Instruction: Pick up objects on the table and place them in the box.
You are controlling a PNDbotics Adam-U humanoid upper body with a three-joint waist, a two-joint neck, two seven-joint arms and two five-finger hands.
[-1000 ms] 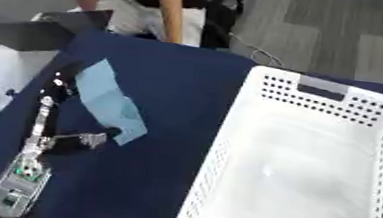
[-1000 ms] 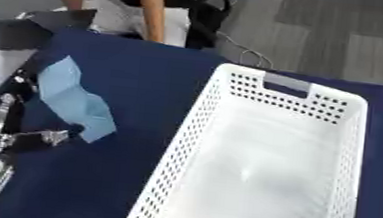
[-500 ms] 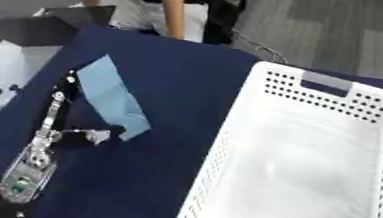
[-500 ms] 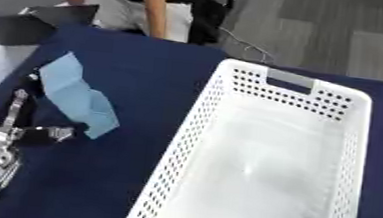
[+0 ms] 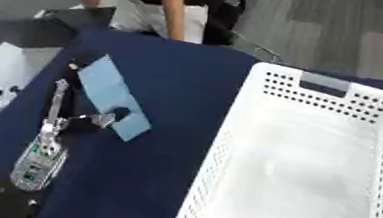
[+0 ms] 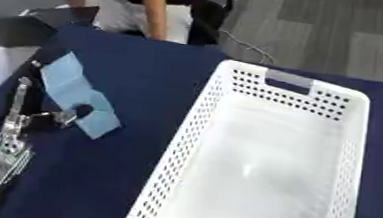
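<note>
A: Which step is this?

B: Picking, I judge. The left hand [image 5: 48, 132] lies at eight o'clock, fingers straight toward twelve, thumb touching the pale blue packet [image 5: 113, 96] on the table [image 5: 171, 89].

A: Next?

B: Curl round the packet, carry it toward three o'clock into the empty white box [image 5: 309, 157]. No right hand shows.

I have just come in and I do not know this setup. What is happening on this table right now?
The robot's left hand reaches over the dark blue table with its straight fingers at the far left end of a light blue sheet, which lies flat on the left. The white perforated box stands on the right and looks empty, so nothing has been placed in it yet. The right hand shows in neither view.
</note>
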